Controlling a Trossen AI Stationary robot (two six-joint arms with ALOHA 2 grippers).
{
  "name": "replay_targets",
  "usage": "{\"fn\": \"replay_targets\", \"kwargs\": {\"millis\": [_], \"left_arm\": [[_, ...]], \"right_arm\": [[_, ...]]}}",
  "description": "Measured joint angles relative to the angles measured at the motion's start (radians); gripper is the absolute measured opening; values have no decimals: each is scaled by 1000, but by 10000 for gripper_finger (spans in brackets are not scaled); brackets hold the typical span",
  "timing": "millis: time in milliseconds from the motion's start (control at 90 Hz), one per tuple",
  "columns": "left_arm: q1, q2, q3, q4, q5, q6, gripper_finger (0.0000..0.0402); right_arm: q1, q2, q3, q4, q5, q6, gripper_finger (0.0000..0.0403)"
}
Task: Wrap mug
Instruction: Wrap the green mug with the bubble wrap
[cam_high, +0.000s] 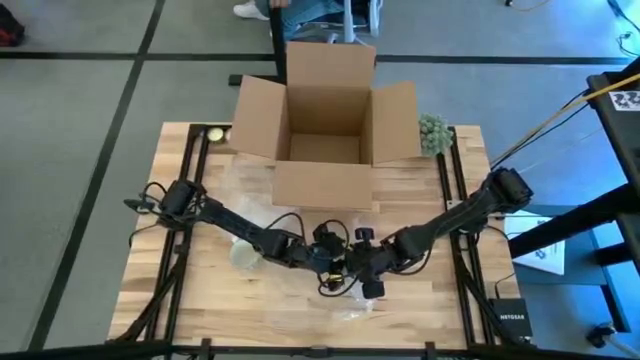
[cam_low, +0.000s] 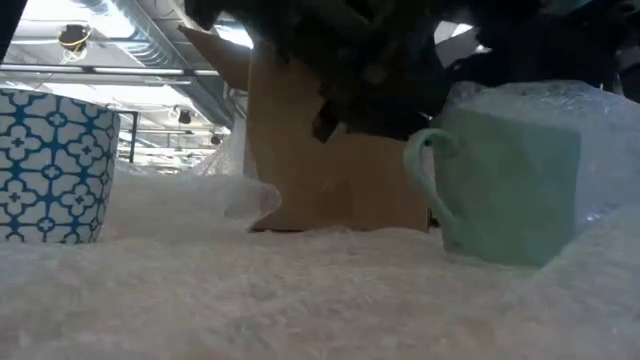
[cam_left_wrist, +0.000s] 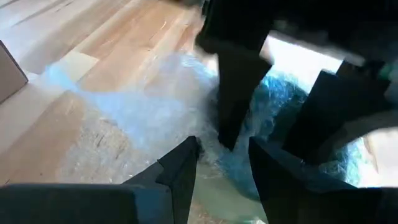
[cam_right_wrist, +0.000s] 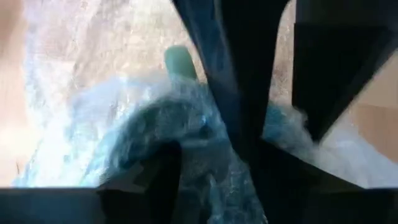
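Note:
A pale green mug (cam_low: 500, 190) stands upright on a sheet of bubble wrap (cam_low: 300, 290), its handle (cam_low: 420, 170) toward the table's left. Wrap covers its top and right side. In the high view both arms meet over it at the table's middle. My left gripper (cam_left_wrist: 224, 165) and my right gripper (cam_right_wrist: 214, 168) are both down on the wrapped mug (cam_right_wrist: 155, 124), each with wrap between its fingers. Two fingers of each arm show in front of the other's camera. My left gripper has bubble wrap (cam_left_wrist: 224, 177) between its two fingers, at the top of the mug, coming from above and from the table's left. One layer or several, I cannot tell. The mug stays on the table. My right gripper has the wrap over the mug (cam_right_wrist: 205, 143) between its fingers, coming from above and from the table's right. One of the left arm's fingers (cam_right_wrist: 242, 93) stands before the place of contact, so the exact part is hidden.
A blue-patterned cup (cam_low: 50, 165) stands left of the mug, seen pale from above (cam_high: 243, 255). An open cardboard box (cam_high: 325, 130) stands at the table's far edge, with a green bundle (cam_high: 435, 135) to its right and a small yellow ball (cam_high: 214, 133) to its left.

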Motion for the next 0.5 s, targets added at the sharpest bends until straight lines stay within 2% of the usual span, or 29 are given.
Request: {"fn": "replay_targets", "kwargs": {"millis": [289, 500], "left_arm": [[0, 1, 0, -2, 2, -13, 131], [0, 1, -1, -4, 0, -13, 131]], "right_arm": [[0, -75, 85, -201, 10, -6, 172], [0, -126, 93, -319, -6, 10, 172]]}}
